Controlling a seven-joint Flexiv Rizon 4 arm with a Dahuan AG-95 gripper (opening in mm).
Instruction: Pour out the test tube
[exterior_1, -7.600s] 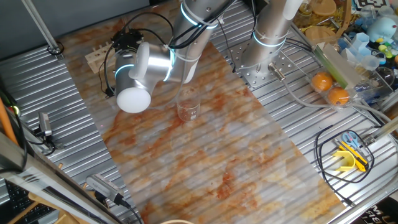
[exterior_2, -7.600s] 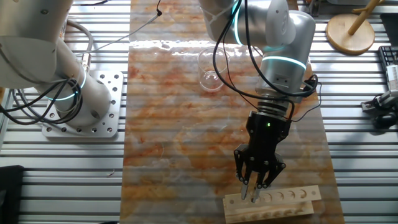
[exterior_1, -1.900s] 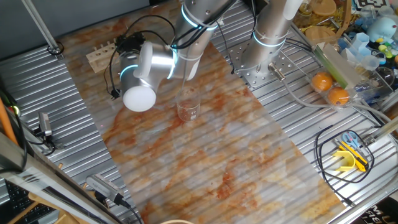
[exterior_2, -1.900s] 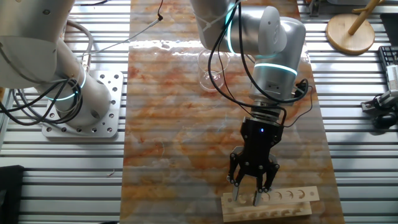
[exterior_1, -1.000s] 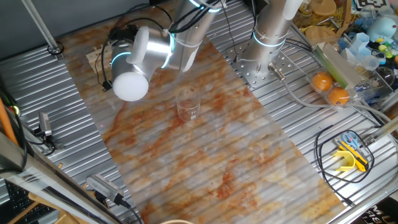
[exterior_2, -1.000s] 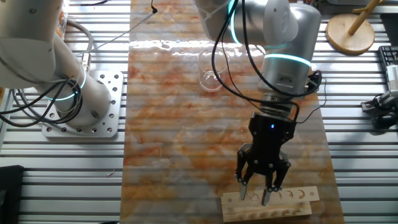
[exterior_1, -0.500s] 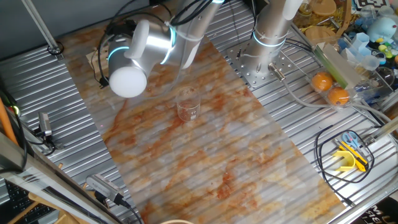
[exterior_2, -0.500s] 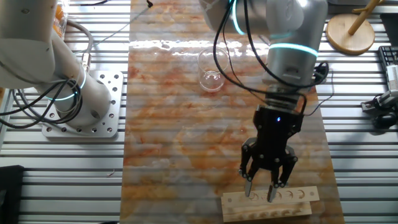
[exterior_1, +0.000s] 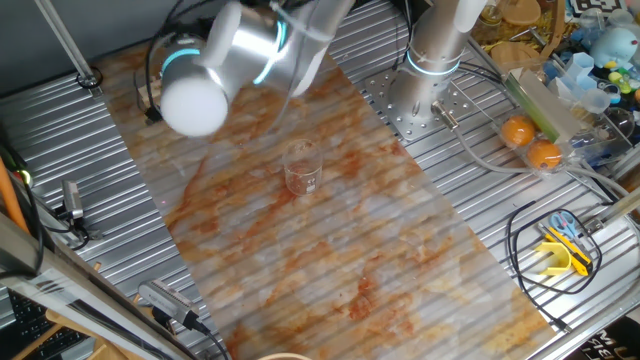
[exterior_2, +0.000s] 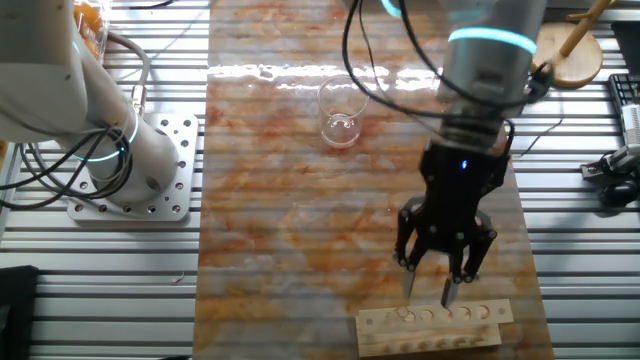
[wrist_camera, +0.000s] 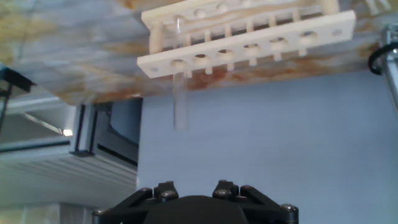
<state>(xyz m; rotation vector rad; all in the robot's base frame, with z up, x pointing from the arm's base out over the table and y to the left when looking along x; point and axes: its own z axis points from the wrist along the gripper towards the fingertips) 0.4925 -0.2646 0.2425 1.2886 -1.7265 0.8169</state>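
Test tube (wrist_camera: 180, 93) first: from where I stand it sits upright in the end hole of the pale wooden rack (exterior_2: 470, 318), at the near edge of the marbled mat (exterior_2: 270, 220). The hand view shows it plainly, a thin clear stem poking out past the rack's two drilled boards. That is why the rack is there at all, since a round-bottomed tube would not stand by itself. In the other fixed view the glass is hidden behind my arm. Just behind and above the rack hangs the gripper (exterior_2: 427, 296), strongly tilted with its two fingers spread well apart and nothing between them. It looks roughly in line with the tube's end, so I'd judge it needs little shift sideways before it can close on the stem. Farther back on the mat stands the beaker (exterior_2: 339, 112), upright and well apart from the rack. It is presumably left there with open space around it to catch whatever is tipped out. Nothing has been poured yet, as far as I can judge.
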